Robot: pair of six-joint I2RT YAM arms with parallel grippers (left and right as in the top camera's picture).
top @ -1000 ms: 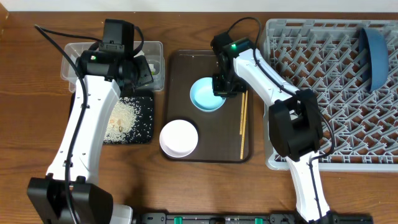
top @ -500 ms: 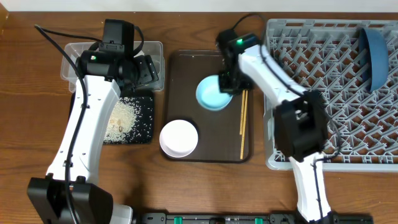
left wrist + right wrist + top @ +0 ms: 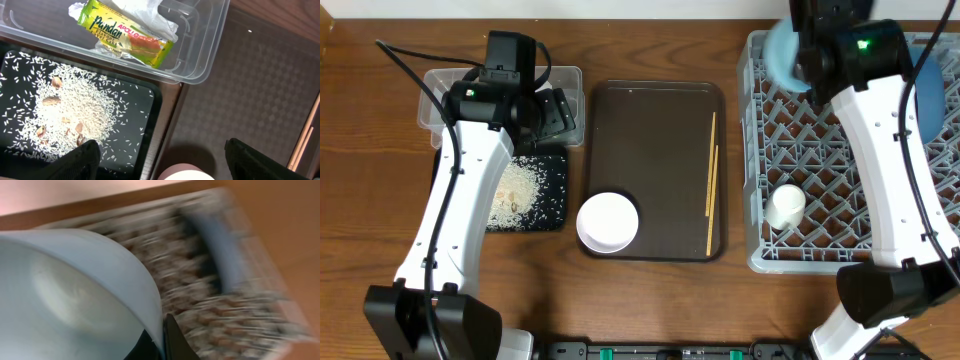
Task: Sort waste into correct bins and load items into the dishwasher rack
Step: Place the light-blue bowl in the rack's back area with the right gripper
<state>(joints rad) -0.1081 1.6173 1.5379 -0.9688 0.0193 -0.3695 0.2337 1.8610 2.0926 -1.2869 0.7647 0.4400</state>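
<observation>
The light blue bowl (image 3: 778,52) is at the upper right of the frame, over a corner of the grey rack (image 3: 790,140). The right gripper (image 3: 161,342) pinches its rim. The left gripper (image 3: 170,157) has its fingers (image 3: 80,160) spread wide above the black tray (image 3: 147,125) of rice (image 3: 80,105).

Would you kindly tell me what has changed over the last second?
The right gripper, shut on the light blue bowl, lifted it off the brown tray and carried it right, over the dishwasher rack's far-left corner. The left gripper, white bowl, chopsticks and rice stayed put.
</observation>
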